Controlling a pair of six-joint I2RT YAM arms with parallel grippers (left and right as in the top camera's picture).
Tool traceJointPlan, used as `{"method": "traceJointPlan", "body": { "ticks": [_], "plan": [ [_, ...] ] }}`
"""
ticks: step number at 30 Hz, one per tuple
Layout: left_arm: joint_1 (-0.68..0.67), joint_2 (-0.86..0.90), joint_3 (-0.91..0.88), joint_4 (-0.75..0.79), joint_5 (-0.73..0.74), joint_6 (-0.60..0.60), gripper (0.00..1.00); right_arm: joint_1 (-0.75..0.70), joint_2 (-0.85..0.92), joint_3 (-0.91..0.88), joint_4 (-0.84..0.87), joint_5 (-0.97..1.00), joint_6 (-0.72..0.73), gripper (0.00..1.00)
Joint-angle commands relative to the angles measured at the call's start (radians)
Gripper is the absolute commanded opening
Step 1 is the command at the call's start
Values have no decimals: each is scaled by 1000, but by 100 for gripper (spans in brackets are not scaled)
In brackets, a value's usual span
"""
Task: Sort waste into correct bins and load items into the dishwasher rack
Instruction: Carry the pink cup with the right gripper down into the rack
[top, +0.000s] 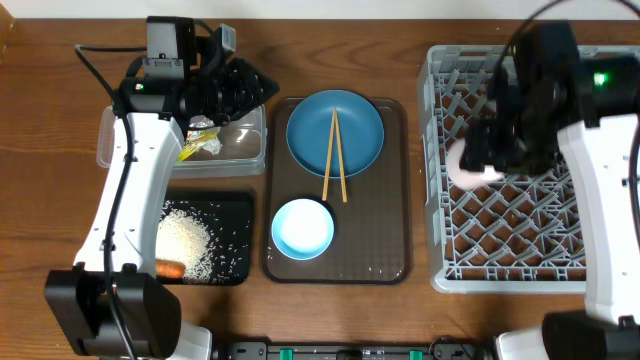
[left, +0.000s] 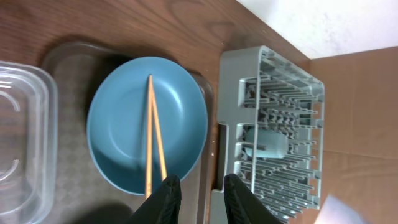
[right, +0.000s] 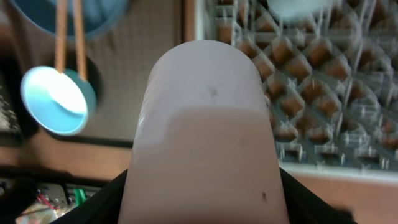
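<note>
The right gripper (top: 485, 155), jaws half-spread and clamped around the pale pink cup (right: 208, 137) above the dishwasher rack's (top: 520, 250) nine-o'clock edge, probably needed to lower it squarely between pegs before releasing.

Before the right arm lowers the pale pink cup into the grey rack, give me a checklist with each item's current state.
1. Grip: right gripper clamped on the pale pink cup: ok.
2. Which way the cup's mouth faces: cannot tell.
3. Cup held over the large grey plastic lattice rack: ok.
4. Empty rack cells beside the cup: ok; cells directly beneath it: cannot tell.
5. The small light-blue cup already in the rack sits apart from the pink one: ok.
6. Empty left gripper is by the clear plastic tub, away from the rack: ok.
</note>
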Motion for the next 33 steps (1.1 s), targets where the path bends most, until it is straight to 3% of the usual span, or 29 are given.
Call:
{"method": "traceJointPlan", "body": {
  "ticks": [1, 7, 15, 33],
  "plan": [
    [2, 3, 14, -5, -37, 27, 26, -10, -53, -113, -2, 65, 43, 1],
    [2, 3, 14, -6, -37, 27, 26, -10, -61, -234, 27, 139, 58, 1],
    [2, 3, 14, -29, -36, 26, 26, -19, -60, -378, 193, 142, 57, 1],
    [2, 3, 14, -39, -36, 26, 26, -43, -55, -471, 357, 156, 27, 2]
  ]
}}
